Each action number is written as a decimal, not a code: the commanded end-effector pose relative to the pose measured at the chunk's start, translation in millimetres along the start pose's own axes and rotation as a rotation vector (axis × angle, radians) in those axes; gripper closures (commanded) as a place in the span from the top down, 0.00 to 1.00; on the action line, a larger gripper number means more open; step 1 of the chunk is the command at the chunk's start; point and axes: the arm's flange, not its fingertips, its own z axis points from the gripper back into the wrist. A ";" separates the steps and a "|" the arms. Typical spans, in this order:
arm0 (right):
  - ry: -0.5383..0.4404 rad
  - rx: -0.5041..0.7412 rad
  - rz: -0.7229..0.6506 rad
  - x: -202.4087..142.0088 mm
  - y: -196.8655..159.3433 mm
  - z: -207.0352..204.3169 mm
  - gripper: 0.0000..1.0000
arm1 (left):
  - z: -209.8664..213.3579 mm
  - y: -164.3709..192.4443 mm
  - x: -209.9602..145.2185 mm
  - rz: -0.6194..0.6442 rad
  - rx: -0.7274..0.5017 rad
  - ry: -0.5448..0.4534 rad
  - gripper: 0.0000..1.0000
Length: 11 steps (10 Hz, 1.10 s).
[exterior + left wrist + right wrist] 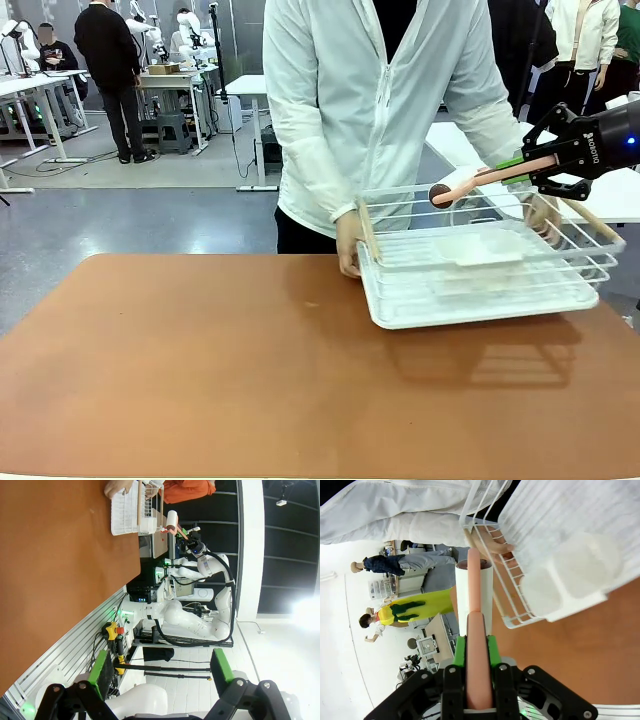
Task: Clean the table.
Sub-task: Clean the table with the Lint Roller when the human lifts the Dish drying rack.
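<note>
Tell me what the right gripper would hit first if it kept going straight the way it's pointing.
Probably the wire basket, at its wooden handle beside the person's hand; the lint roller held in the right gripper would touch first. Depth is unclear; it might pass above.

Well left of the right gripper (pixel 523 167), at the far side: grey floor (pixel 150 215), smooth, with a faint sheen. Farther back on that side: white-topped tables (pixel 40 92) on white legs, dark stool (pixel 172 130) beneath one. Just behind and below the gripper: another white tabletop (pixel 618 205).
</note>
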 end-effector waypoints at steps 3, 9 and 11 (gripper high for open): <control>-0.002 -0.004 0.007 -1.9 1.9 -2.2 0.01 | 1.9 -4.0 -5.6 0.007 0.005 0.003 1.00; -0.002 -0.004 0.007 -1.9 1.9 -2.2 0.01 | 1.9 -4.0 -5.6 0.007 0.005 0.003 1.00; -0.002 -0.004 0.007 -1.9 1.9 -2.2 0.01 | 1.9 -4.0 -5.6 0.007 0.005 0.003 1.00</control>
